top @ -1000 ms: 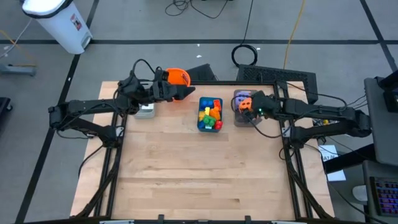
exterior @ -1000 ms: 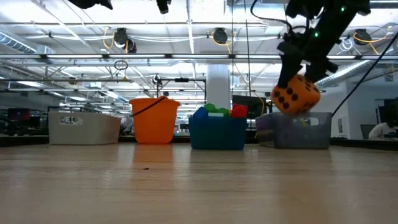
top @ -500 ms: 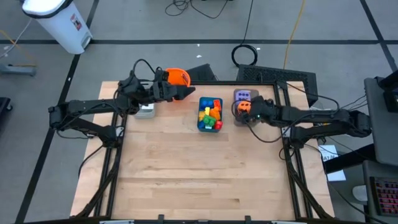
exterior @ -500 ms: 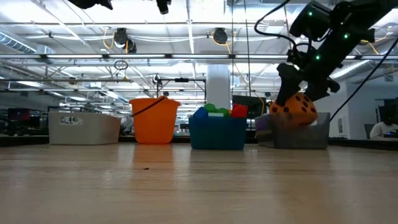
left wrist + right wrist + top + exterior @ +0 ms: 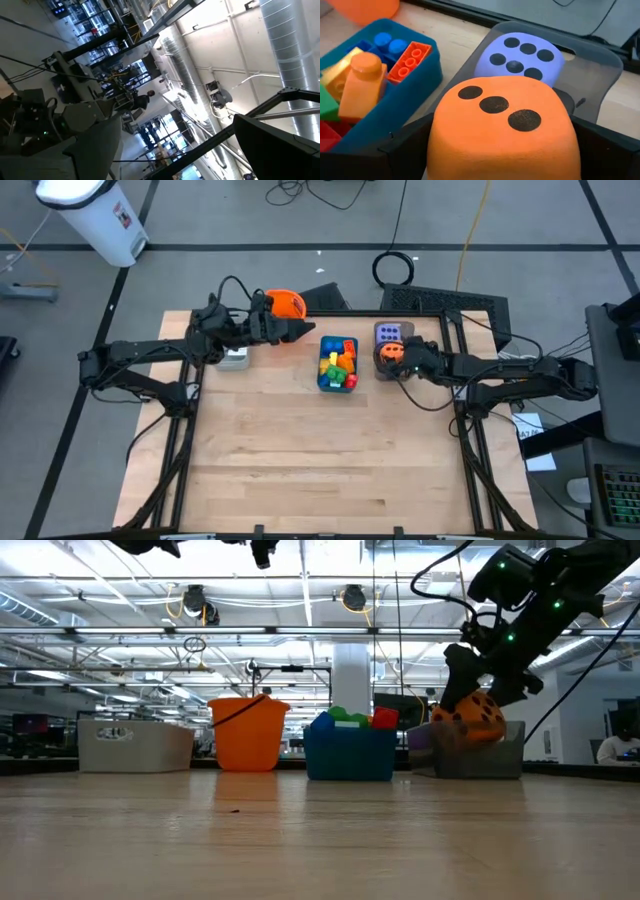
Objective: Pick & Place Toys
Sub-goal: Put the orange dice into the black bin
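The right gripper (image 5: 392,352) has let go of the orange die (image 5: 502,127) between its jaws, the three-dot face showing, and has left it in the grey tray (image 5: 600,62). Just beyond the jaws the purple die (image 5: 520,55) is lying in the same tray. Off to one side of the jaws, the teal tray (image 5: 415,97) is holding plastic bricks (image 5: 365,82). The left gripper (image 5: 298,328) is hovering with jaws parted, near the orange bucket (image 5: 287,302).
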Controlling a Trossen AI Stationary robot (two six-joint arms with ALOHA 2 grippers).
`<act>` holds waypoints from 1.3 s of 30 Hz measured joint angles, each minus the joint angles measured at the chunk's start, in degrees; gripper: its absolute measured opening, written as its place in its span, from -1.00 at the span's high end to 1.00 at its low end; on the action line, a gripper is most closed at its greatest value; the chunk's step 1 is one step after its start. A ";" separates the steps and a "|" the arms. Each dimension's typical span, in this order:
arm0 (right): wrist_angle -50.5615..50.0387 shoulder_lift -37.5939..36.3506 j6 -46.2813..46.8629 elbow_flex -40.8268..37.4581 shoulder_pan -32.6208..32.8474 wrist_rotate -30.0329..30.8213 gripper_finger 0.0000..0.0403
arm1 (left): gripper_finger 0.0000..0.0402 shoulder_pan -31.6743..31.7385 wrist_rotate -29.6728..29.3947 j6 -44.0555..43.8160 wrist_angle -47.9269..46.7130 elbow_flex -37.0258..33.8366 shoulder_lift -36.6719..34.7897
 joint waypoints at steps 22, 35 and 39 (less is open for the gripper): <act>0.45 0.00 0.49 0.00 0.02 -0.22 -0.98 | -0.93 0.00 -0.02 0.33 0.07 0.00 0.00; 0.04 0.00 2.84 0.02 0.01 -1.80 -0.96 | -0.93 0.00 -0.04 0.35 0.07 0.00 0.00; -2.81 0.15 3.71 0.02 -1.24 -7.23 -0.96 | -0.93 -0.53 -0.17 2.08 -1.81 0.00 -0.04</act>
